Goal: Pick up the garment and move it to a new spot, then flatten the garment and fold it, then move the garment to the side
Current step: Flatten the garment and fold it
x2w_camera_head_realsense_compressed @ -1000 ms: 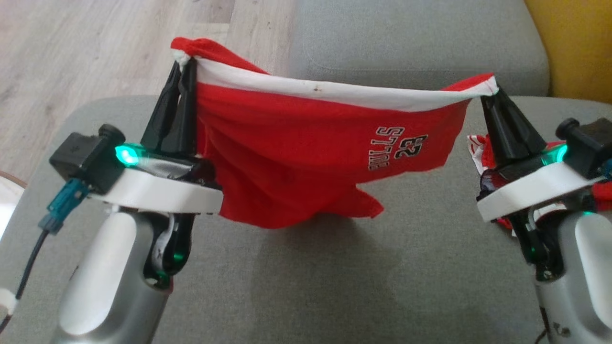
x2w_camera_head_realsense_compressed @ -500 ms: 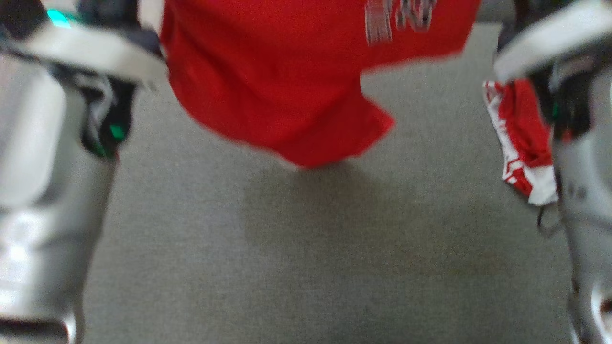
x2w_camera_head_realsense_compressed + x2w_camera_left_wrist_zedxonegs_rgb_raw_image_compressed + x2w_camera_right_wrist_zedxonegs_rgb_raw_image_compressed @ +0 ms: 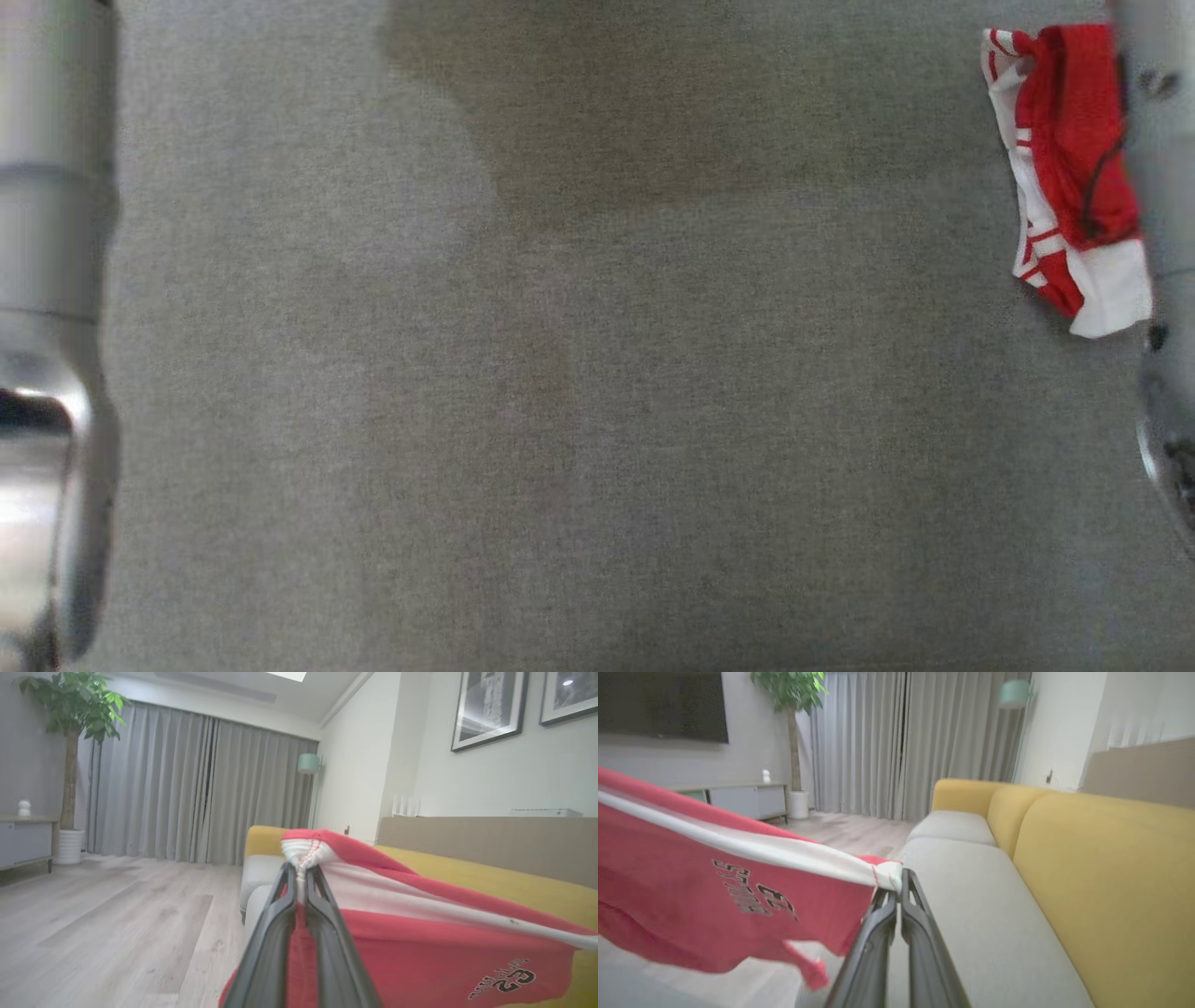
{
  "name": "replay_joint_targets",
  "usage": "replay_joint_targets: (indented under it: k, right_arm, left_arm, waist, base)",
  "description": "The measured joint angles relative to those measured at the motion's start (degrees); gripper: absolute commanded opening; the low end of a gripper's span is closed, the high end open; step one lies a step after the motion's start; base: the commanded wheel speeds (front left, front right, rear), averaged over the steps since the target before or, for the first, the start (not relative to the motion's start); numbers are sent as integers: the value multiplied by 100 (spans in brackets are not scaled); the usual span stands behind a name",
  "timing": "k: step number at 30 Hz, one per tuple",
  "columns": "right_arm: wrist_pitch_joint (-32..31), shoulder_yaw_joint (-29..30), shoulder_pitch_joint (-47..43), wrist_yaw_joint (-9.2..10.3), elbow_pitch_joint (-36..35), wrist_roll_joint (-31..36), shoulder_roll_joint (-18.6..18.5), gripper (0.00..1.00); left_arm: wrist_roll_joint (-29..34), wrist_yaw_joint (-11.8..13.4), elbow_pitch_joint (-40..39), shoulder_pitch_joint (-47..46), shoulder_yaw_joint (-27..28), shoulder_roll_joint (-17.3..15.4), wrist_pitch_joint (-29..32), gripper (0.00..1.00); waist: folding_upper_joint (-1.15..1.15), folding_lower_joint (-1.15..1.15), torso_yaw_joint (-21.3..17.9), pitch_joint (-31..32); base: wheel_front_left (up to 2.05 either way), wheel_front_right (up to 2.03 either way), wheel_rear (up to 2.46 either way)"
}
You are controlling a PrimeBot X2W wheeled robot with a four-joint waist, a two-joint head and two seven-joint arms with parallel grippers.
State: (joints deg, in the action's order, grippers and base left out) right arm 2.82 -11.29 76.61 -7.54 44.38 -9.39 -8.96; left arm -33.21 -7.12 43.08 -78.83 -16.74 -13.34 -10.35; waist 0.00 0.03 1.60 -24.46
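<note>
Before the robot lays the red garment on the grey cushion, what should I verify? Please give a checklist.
1. Left pincer shut on the red garment by its white band: ok.
2. Right pincer shut on the band's other end: ok.
3. Band taut between them: ok.
4. Grey cushion free in its middle: ok.
5. Other red-and-white cloth aside, at the right: ok.
6. Hem off the cushion: ok.
</note>
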Motion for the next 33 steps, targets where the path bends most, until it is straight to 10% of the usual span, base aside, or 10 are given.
replay_joint_targets:
  k: [15,33]
  right_arm:
    - [170,-1613,-1675,0,1553,-566,-490,0]
    - [-394,-3381,-3707,0,-22,-2606,-1913,0]
  left_arm:
    - [-738,-47,327,2555,-1334,256,-371,0]
    - [-294,59,-772,5288,-2544,-242,-392,0]
  waist:
    - [0,-4,275,427]
    - [1,-4,536,2030]
  base:
    - [0,0,0]
    - [0,0,0]
